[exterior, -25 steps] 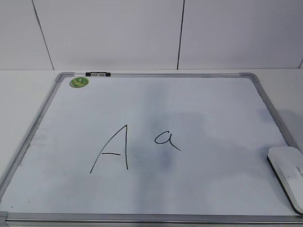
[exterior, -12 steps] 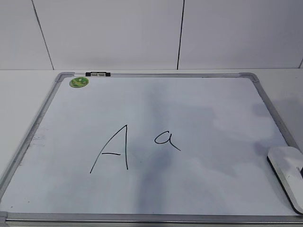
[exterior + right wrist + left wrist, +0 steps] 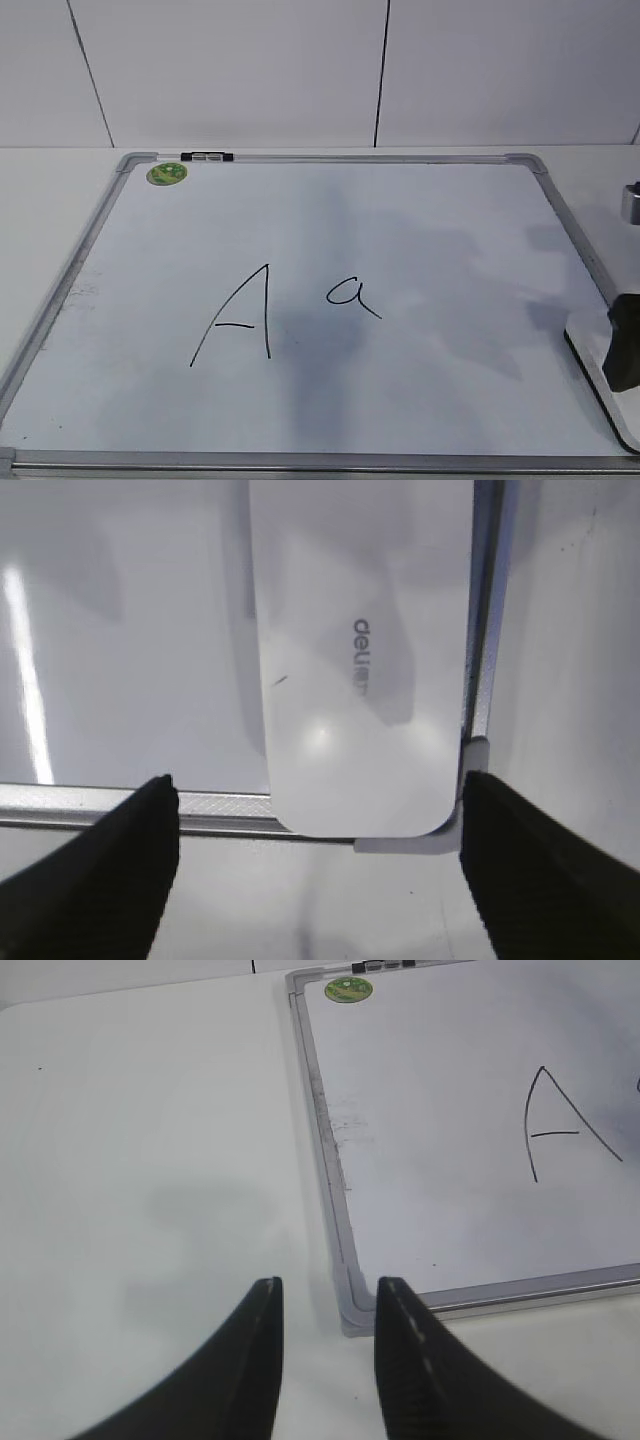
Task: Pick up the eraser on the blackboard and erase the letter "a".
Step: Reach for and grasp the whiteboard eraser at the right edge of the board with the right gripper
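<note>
The white eraser (image 3: pixel 592 352) lies at the near right corner of the blackboard (image 3: pixel 430 230); the right wrist view shows it (image 3: pixel 360 670) with grey print, its end over the board's frame corner. My right gripper (image 3: pixel 318 790) is open, its fingers either side of the eraser's near end and apart from it; a dark finger shows at the right edge of the exterior view (image 3: pixel 624 345). The small letter "a" (image 3: pixel 351 294) sits mid-board, right of a tall capital "A" (image 3: pixel 236 318). My left gripper (image 3: pixel 328 1295) is open and empty over the table, by the board's near left corner.
A round green sticker (image 3: pixel 167 174) and a small black-and-white clip (image 3: pixel 207 156) sit at the board's far left. White table (image 3: pixel 150 1160) surrounds the board; a white wall stands behind it.
My right gripper has come into the exterior view at the right edge, down over the eraser. Shadows on the board have shifted. The eraser and the letters have not moved.
</note>
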Tool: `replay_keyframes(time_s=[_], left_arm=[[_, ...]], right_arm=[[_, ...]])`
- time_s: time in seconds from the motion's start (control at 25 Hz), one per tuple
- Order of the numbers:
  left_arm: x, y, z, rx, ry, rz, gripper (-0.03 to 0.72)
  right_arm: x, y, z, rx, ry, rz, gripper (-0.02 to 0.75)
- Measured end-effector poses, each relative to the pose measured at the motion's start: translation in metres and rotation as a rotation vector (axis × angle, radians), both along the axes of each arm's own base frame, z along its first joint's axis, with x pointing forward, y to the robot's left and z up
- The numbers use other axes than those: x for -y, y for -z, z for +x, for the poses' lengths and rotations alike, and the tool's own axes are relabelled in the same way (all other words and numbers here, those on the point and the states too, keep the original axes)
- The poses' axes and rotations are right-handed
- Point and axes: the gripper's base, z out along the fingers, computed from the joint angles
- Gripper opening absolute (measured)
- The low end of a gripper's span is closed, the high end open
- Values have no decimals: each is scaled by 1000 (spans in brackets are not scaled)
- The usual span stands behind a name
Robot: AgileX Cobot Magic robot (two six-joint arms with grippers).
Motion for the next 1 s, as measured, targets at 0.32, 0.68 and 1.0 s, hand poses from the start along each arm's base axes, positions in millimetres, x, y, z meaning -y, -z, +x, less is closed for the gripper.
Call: replay_keyframes(time_s=[0.32, 0.68, 1.0], left_arm=[[2, 0, 0, 2, 13, -25, 235], [1, 0, 0, 0, 2, -7, 235], [1, 0, 0, 0, 1, -6, 235]], right_arm=[[1, 12, 12, -13, 22, -31, 669], [1, 21, 30, -38, 28, -58, 669], [1, 31, 37, -64, 29, -71, 669]])
